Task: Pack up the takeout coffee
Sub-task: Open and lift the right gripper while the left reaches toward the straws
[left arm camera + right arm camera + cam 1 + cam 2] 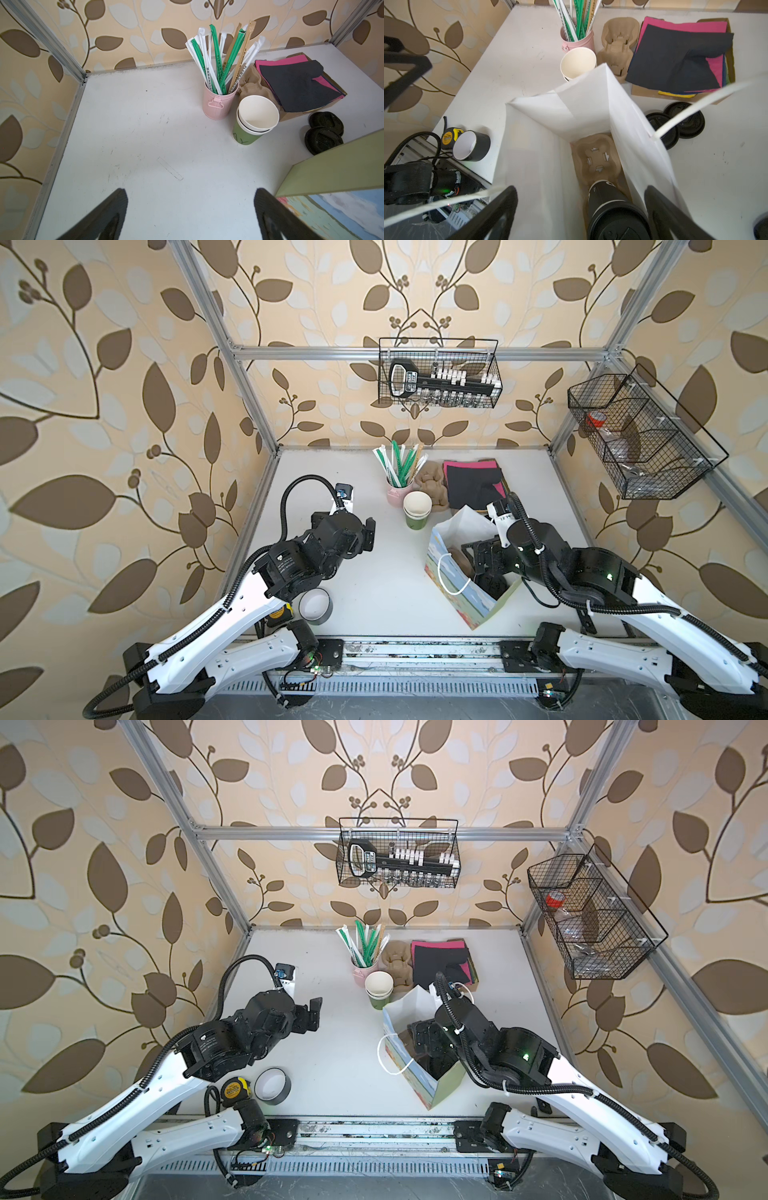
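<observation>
The takeout coffee [614,212], a dark cup under a round black sip lid, stands in a brown pulp cup carrier [596,160] at the bottom of the open paper bag [550,145]. My right gripper [581,191] reaches down into the bag [465,601] from above. Its jaws are open and well above the cup, which is not between them. My left gripper [191,193] hovers open over bare table left of the bag, holding nothing. Both top views show the right gripper [424,1040] inside the bag [419,1085] and the left gripper [368,535] apart from it.
Behind the bag stand a stack of green lidless cups [417,510], a pink straw holder [397,489], spare carriers [618,45] and napkins [473,481]. Loose black lids [324,133] lie beside the bag. A tape roll [314,605] and tape measure [235,1089] sit front left.
</observation>
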